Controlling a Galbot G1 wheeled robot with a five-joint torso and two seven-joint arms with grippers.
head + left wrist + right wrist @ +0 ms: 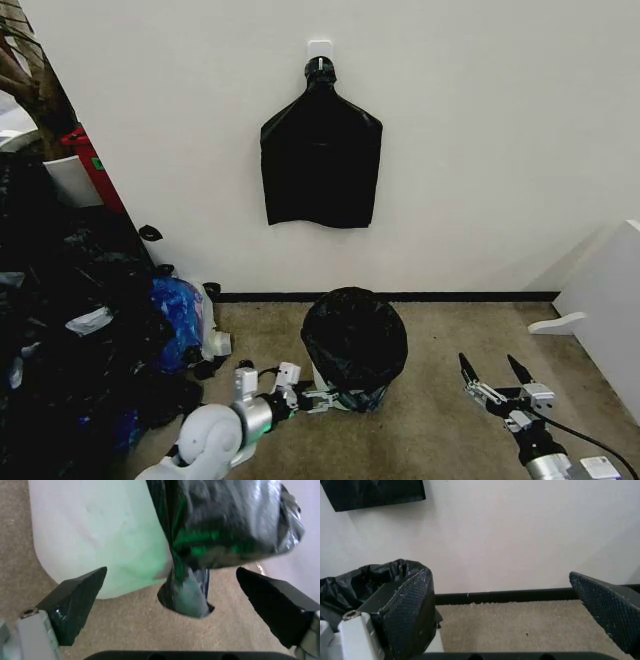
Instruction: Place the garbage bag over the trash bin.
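Observation:
The garbage bag (355,338) is glossy black and drapes over the top of the trash bin (321,378), whose cream wall shows below it on the carpet. My left gripper (322,400) is open low at the bin's base. In the left wrist view, the bin's cream wall (100,536) and the bag (225,517) are close up. A loose hanging tail of the bag (187,592) lies between the spread fingers of that gripper (172,603), untouched. My right gripper (495,378) stands open over bare carpet to the right of the bin. The right wrist view shows the right gripper (520,603) beside the bag (365,581).
A flat black bundle (322,155) hangs from a hook on the white wall behind the bin. A heap of dark and blue bags (90,330) fills the left side. A white panel (610,300) stands at the right. Open carpet lies between the bin and the panel.

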